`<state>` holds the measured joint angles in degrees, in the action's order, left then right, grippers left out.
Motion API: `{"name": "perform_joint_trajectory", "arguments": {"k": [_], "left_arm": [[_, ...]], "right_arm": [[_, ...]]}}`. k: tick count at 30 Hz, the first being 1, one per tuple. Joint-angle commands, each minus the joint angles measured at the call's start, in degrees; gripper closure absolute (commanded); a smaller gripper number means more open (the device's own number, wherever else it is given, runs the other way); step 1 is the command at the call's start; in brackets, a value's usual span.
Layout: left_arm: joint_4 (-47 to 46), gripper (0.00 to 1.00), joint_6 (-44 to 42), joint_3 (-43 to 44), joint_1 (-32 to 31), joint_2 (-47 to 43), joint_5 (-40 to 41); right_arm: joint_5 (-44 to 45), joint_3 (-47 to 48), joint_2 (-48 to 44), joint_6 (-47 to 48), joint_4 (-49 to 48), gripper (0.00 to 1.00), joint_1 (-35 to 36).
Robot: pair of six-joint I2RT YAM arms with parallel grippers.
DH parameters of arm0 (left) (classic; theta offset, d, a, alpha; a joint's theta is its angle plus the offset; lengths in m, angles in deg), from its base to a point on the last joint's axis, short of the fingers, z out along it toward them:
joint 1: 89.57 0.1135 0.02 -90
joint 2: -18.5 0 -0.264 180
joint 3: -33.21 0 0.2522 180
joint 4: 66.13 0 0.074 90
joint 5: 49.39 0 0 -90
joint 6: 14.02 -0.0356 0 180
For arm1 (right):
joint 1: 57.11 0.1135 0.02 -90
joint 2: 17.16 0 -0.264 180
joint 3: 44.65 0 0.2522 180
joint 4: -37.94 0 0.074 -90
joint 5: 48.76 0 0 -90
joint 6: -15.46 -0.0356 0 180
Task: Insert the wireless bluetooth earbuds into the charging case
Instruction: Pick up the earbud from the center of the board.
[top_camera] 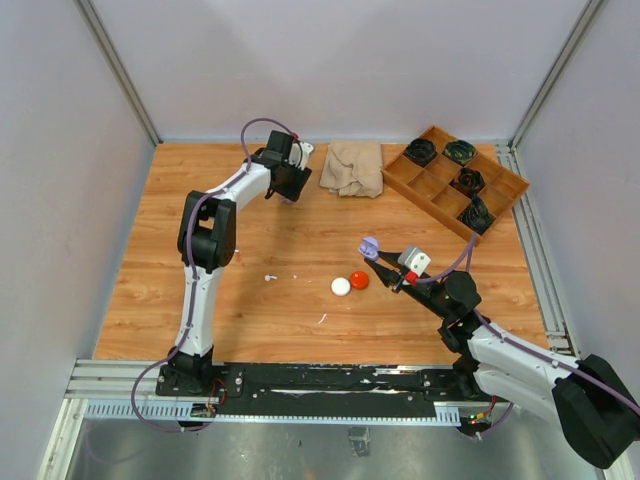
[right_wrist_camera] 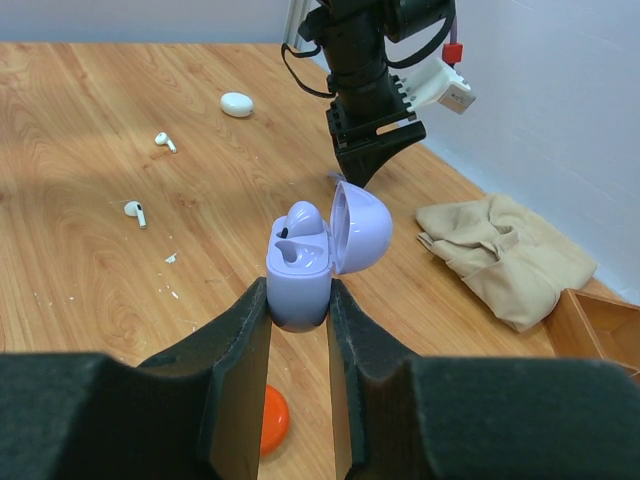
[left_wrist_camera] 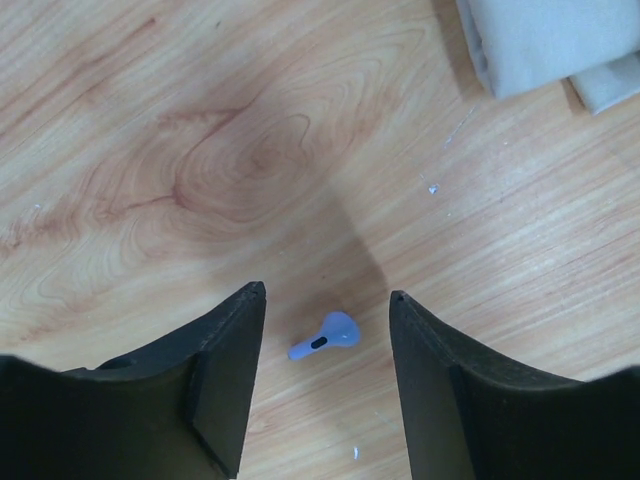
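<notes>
Step in hand: pick-up of the pale purple earbud (left_wrist_camera: 326, 335). It lies flat on the worktop (top_camera: 130, 300) near the far edge, just short of the folded cloth (top_camera: 352, 166). The left tool (left_wrist_camera: 327, 292) hangs over it, released, with one finger on either side and neither touching the piece.

The right tool (right_wrist_camera: 298, 288) is clenched on the purple charging case (right_wrist_camera: 298, 268), which it holds clear of the worktop, right of the middle. The lid (right_wrist_camera: 362, 222) is hinged open. The far well appears to hold a seated earbud (right_wrist_camera: 303, 218). The near well looks empty, though it is too small to confirm.

Two white earbuds (right_wrist_camera: 135, 211) lie loose on the worktop, well apart from either tool.

Judgement: the next move calls for the left tool to lower squarely and close across the earbud's narrow body without flicking it aside. It must then carry the piece to the case, stem down, into the vacant well.
</notes>
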<state>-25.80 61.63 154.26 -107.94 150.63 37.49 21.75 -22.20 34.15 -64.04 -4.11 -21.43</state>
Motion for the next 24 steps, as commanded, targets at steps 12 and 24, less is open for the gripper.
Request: {"name": "perform_joint_trajectory", "arguments": {"k": [12, 24], "left_arm": [[9.4, 0.52, -3.4, 1.9, 0.8, 2.1, -2.6], [9.1, 0.63, -2.1, 1.7, 0.8, 2.4, -3.3]], "right_arm": [[0.2, -0.1, -1.8, 0.5, -0.4, 0.99, 1.6], [0.2, 0.0, -1.6, 0.4, -0.5, 0.99, 1.6]]}}
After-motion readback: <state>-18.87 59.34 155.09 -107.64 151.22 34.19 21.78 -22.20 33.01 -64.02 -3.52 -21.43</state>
